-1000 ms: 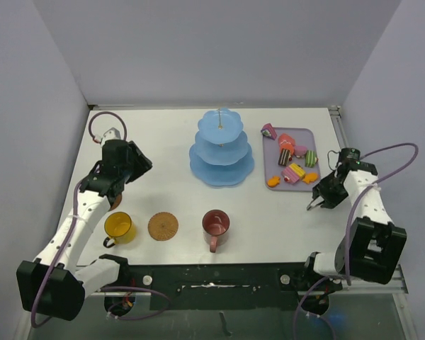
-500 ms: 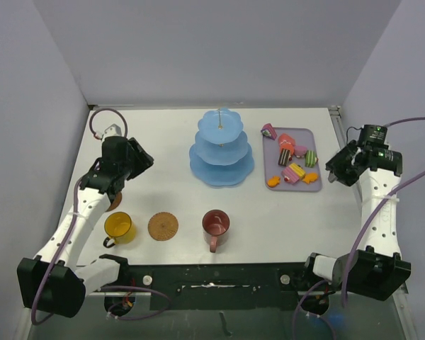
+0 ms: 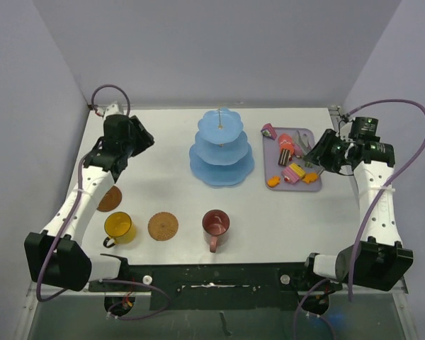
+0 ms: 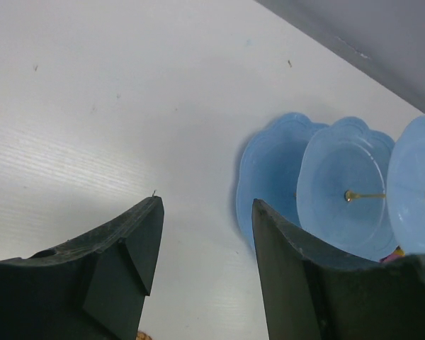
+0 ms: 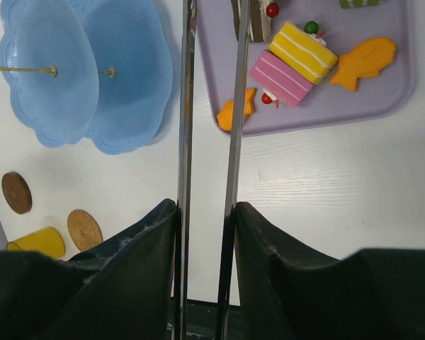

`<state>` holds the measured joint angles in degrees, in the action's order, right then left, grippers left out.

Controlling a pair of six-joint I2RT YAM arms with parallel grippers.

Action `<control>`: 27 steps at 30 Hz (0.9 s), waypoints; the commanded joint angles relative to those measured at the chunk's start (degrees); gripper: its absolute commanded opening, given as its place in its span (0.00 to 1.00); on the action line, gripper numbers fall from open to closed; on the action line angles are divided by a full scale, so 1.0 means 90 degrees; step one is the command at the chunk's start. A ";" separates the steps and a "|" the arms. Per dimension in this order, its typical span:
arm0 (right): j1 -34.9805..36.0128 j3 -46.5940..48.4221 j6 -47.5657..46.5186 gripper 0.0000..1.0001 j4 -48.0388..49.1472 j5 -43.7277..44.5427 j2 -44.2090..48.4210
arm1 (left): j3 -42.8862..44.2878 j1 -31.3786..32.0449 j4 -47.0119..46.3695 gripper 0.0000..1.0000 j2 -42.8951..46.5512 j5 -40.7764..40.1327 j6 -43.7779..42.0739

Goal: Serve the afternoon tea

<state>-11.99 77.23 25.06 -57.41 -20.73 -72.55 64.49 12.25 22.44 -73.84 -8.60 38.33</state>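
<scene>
- Two shifts: the right gripper [image 5: 205, 234] has swung from just in front of the flat lilac rectangular tray [image 5: 368, 99] to above it. The left gripper [image 4: 205, 212] has drawn back toward the far corner.
- Right fingers clamp the thin metal tongs [image 5: 186, 106], blades slightly parted and nothing between them. The small colourful toy cakes [image 5: 295, 51] lie ahead and right of the fingers.
- Left fingers stand wide apart and empty. The light-blue three-tier scalloped stand [image 4: 340, 184] lies ahead-right of them, tiers bare.
- One round brown coaster [image 3: 110, 198] is now uncovered — the translucent yellow mug [image 3: 118, 227] and dark-red mug [image 3: 216, 224] sit off it.
- Judgement: cake pick-up comes next.
</scene>
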 commanded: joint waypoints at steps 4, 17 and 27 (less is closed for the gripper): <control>0.0390 0.0146 -0.0711 0.35 0.0400 0.0016 -0.0177 | 0.0659 -0.0129 -0.0779 0.52 -0.0155 -0.0258 -0.1102; 0.0763 0.0648 -0.0941 0.36 -0.0087 0.0798 -0.0807 | 0.0026 -0.0409 -0.0863 0.61 -0.0075 -0.0277 -0.0999; 0.1049 0.0532 -0.0611 0.37 -0.0045 0.0589 -0.1079 | -0.0006 -0.0582 -0.0826 0.61 -0.0198 -0.0090 -0.0694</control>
<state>-3.68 81.97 18.37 -59.68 -14.00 -83.26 63.24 7.97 17.37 -75.99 -10.83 30.65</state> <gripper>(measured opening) 0.366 0.605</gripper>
